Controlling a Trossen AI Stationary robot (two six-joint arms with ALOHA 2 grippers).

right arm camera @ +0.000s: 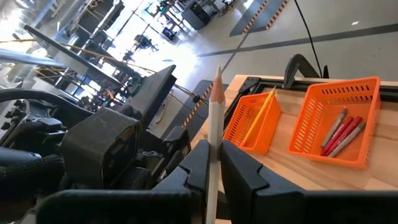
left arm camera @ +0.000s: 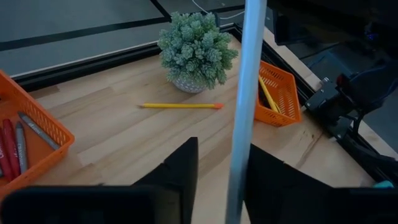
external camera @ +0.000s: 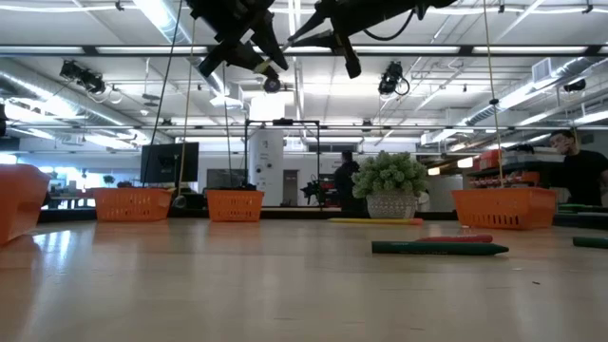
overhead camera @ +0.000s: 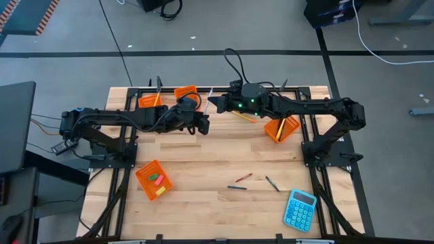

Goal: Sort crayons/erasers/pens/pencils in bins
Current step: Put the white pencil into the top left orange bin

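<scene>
My right claw (right arm camera: pixel 211 177) pinches a long whitish wooden pencil (right arm camera: pixel 214 124), raised well above the pale wooden counter (overhead camera: pixel 224 156) near its far edge. My left claw (left arm camera: pixel 217 180) straddles the same pencil, fingers (left arm camera: pixel 177 171) just beside the shaft; whether they touch, I cannot tell.

Wooden table (overhead camera: pixel 203 152): four orange bins (overhead camera: pixel 153 179), plant (left arm camera: pixel 196 50) far centre, blue calculator (overhead camera: pixel 300 209) near right, loose crayons (overhead camera: pixel 243 177), yellow pencil (left arm camera: pixel 180 106).

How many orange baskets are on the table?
4: two side by side at the back left, one at the back right, one at the front left. None seem hidden.
</scene>
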